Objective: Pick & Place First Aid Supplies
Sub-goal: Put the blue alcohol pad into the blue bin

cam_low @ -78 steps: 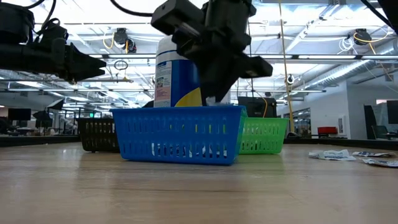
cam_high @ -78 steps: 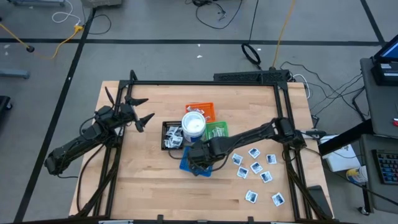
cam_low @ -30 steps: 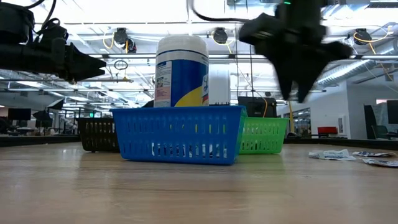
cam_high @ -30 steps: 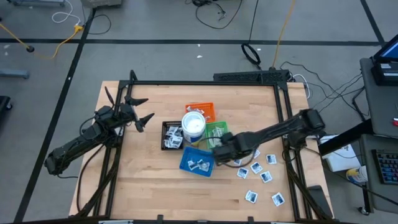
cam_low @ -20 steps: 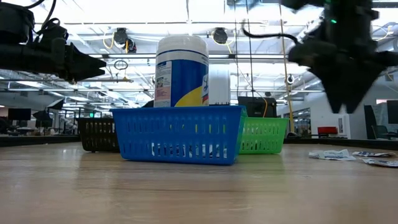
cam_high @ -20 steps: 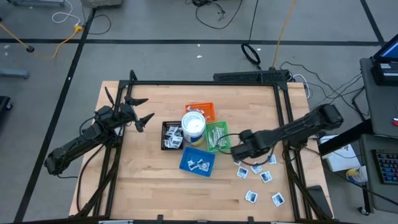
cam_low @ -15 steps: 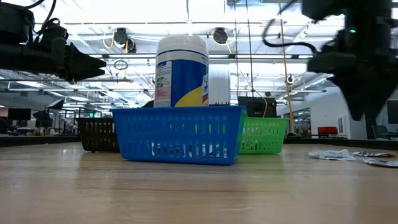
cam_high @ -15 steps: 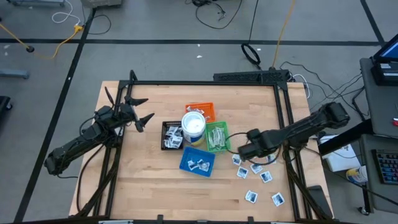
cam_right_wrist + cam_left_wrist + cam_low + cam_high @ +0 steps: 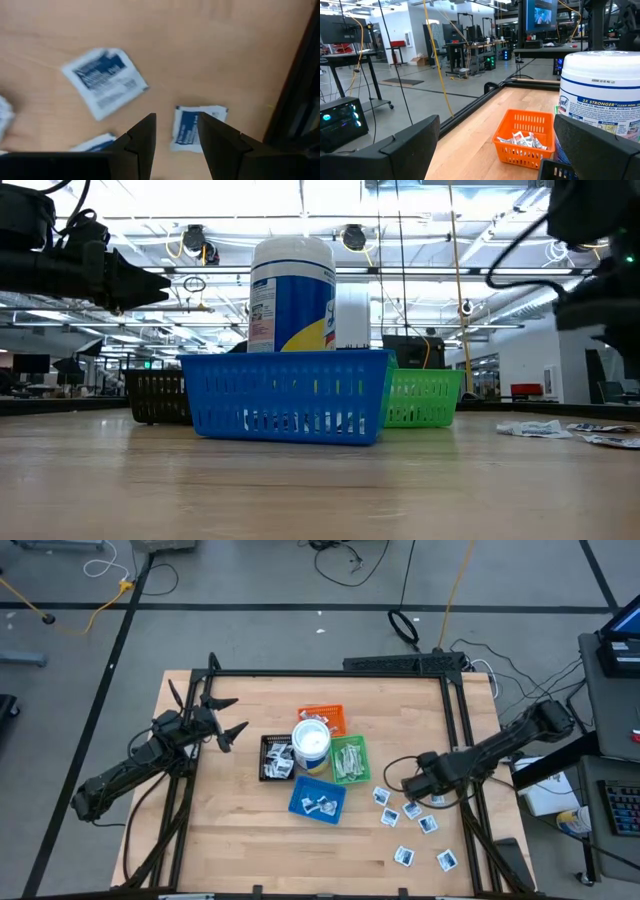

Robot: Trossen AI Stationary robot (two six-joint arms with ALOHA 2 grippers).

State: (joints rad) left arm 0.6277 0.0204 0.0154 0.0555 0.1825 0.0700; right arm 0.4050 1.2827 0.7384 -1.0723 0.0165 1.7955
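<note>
Four small plastic trays beside the white round tub [image 9: 311,743]

My right tool [image 9: 176,131] hangs part-open and empty over loose white square packets [image 9: 411,810] on the wooden worktop [image 9: 240,830]; the blue tray [image 9: 318,799] holds two.

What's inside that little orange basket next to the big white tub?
The orange basket holds a small heap of flat white packets, their tops showing above the rim. How many lie underneath cannot be seen, since the upper ones and the basket's wall cover them.

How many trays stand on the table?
4. Seen from above: orange tray beyond the tub, black tray left of it, green tray right of it, blue tray nearer the front edge. None seems hidden.
</note>
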